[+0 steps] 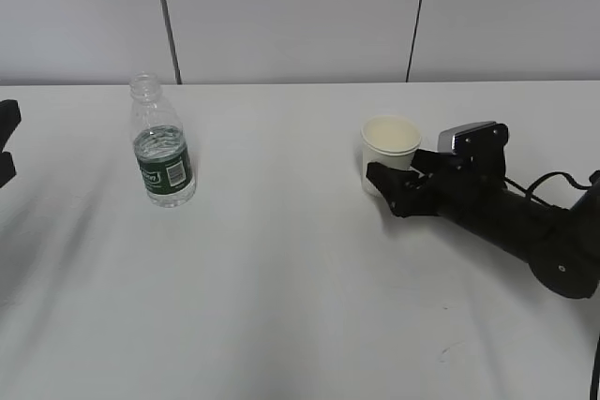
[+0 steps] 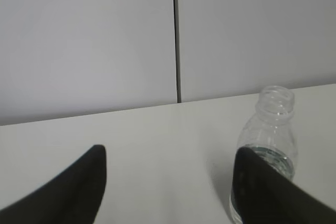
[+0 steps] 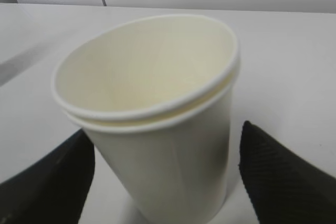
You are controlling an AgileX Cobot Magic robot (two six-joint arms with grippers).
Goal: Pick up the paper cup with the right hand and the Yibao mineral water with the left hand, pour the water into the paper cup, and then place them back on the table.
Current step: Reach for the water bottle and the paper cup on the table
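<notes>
The paper cup (image 1: 390,142) stands upright and empty on the white table (image 1: 281,278), right of centre. My right gripper (image 1: 397,169) is open around it, one finger on each side of the cup (image 3: 157,129). Small gaps show between the fingers (image 3: 283,182) and the cup wall. The Yibao mineral water (image 1: 162,147), capless with a green label, stands upright at the left. My left gripper (image 1: 7,142) shows only at the left edge, apart from the bottle. In the left wrist view that gripper (image 2: 170,153) is open and empty, and its right finger (image 2: 268,192) partly covers the bottle (image 2: 270,124).
A grey panelled wall (image 1: 300,16) with dark seams runs behind the table's far edge. A black cable (image 1: 553,180) trails from the right arm at the right side.
</notes>
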